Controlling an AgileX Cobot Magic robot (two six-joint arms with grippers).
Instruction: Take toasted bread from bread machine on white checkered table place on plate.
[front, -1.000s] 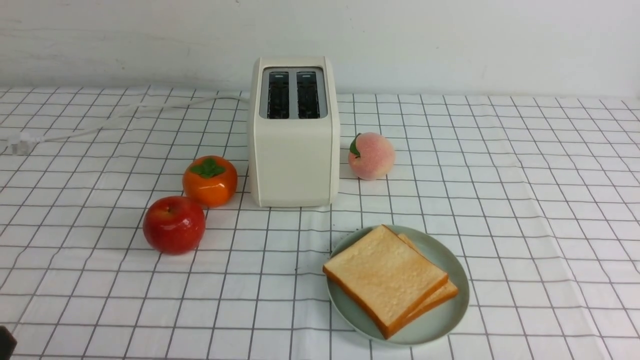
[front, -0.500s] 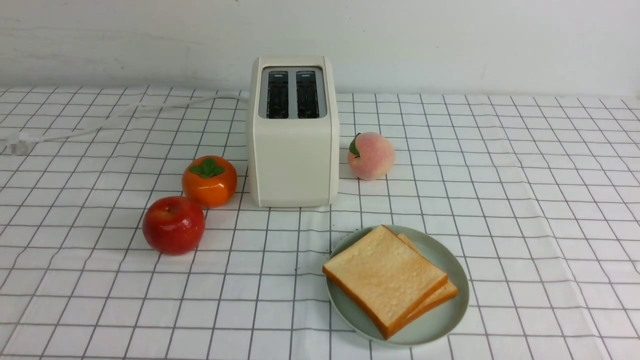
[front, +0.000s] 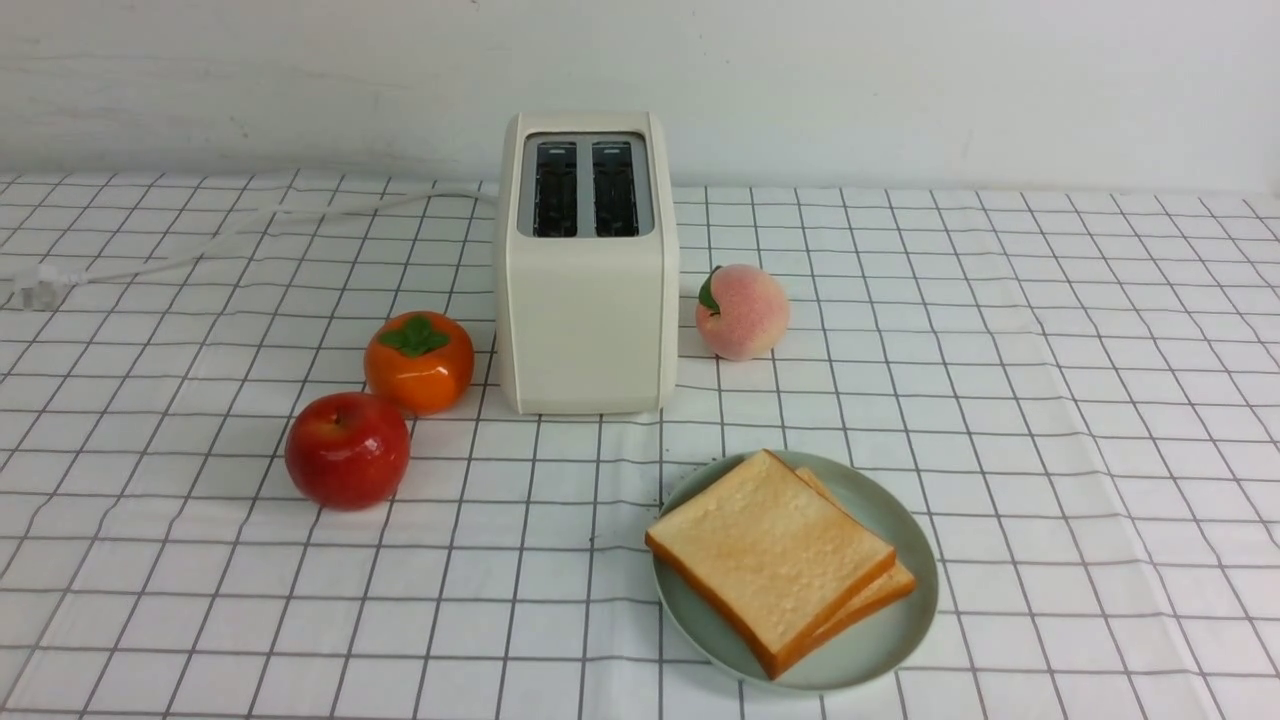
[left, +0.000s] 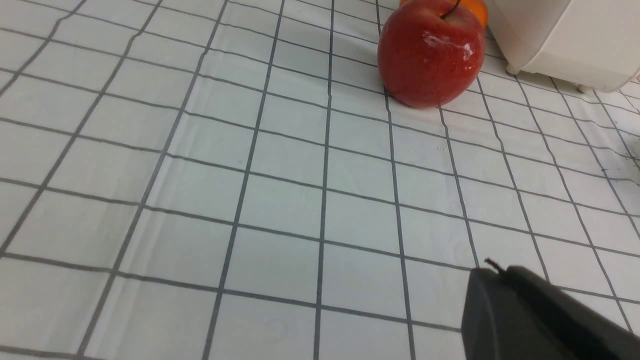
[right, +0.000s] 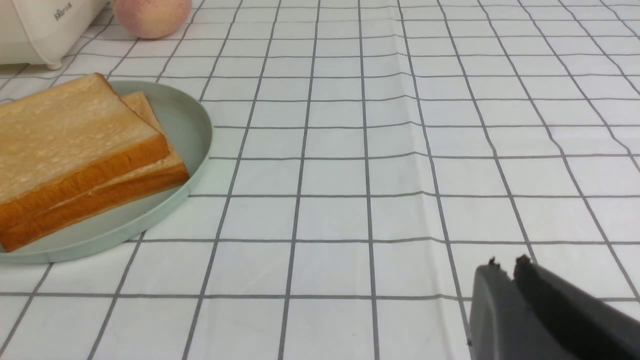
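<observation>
"Right hand (right: 507, 267): what's its state?"
"Nearly closed, nothing gripped. Toast (front: 770, 550) lies on plate (front: 880, 650), to my R hand's left; R's nearer than L. Looks done, so prob. no reach req'd."

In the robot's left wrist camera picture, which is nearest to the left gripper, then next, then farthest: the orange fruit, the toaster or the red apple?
1. Red apple: closest, in front.
2. Orange fruit and toaster: both beyond the apple, too close to call.
</observation>
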